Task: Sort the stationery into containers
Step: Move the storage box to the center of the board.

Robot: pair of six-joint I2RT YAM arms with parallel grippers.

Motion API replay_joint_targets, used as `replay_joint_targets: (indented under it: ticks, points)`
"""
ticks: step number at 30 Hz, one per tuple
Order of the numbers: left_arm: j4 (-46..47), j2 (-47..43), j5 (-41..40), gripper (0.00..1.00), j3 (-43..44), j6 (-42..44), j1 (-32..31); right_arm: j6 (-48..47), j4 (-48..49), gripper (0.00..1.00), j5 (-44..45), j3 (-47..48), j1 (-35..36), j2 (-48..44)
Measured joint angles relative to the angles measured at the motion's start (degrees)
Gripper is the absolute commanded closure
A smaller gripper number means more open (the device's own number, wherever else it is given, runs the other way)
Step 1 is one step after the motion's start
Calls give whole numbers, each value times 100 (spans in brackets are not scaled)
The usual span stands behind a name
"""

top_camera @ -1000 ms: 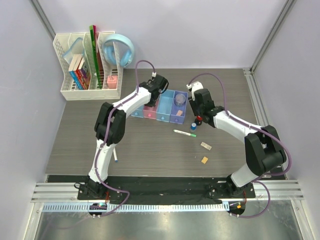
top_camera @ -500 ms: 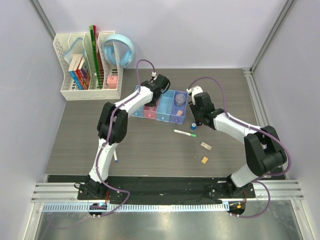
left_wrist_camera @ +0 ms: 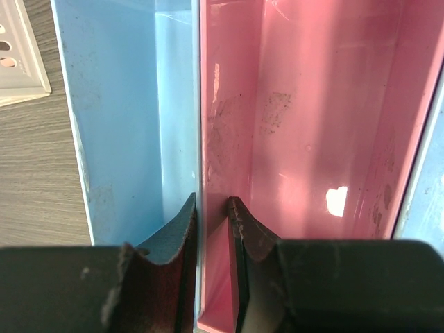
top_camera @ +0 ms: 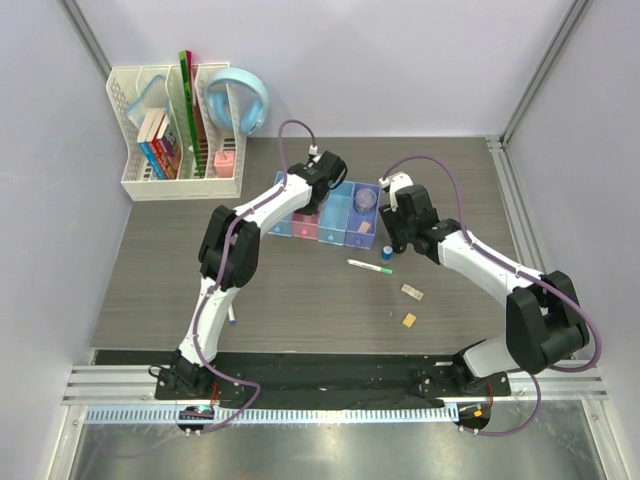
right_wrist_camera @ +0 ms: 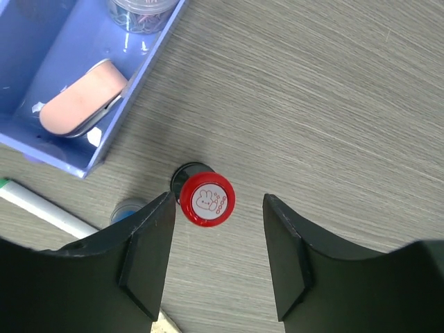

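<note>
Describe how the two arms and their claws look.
Left arm and right arm look alike: white shells, black joints, a purple cable looping along each. The left claw and right claw have matte black, wedge-shaped fingers.

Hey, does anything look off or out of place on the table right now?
Yes: the left pincer grips the shared wall between the blue bin and pink bin instead of carrying anything. Nothing looks spilled or broken.
</note>
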Motion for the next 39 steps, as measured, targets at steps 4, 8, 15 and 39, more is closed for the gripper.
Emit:
replay_joint_targets:
  ticks: [4,8,15,39]
  points:
    - [-9,0,2,59,7,-33,-2,9,-90,42,-50,-33,0,-133]
    - [-103,90,262,50,-140,-136,-42,22,-153,42,-90,-98,0,-140]
    - [-111,42,341,48,-321,-157,-103,22,-210,43,-98,-116,0,55]
    - [-2,-872,297,42,-645,11,457,-20,-63,62,-61,-125,-2,422]
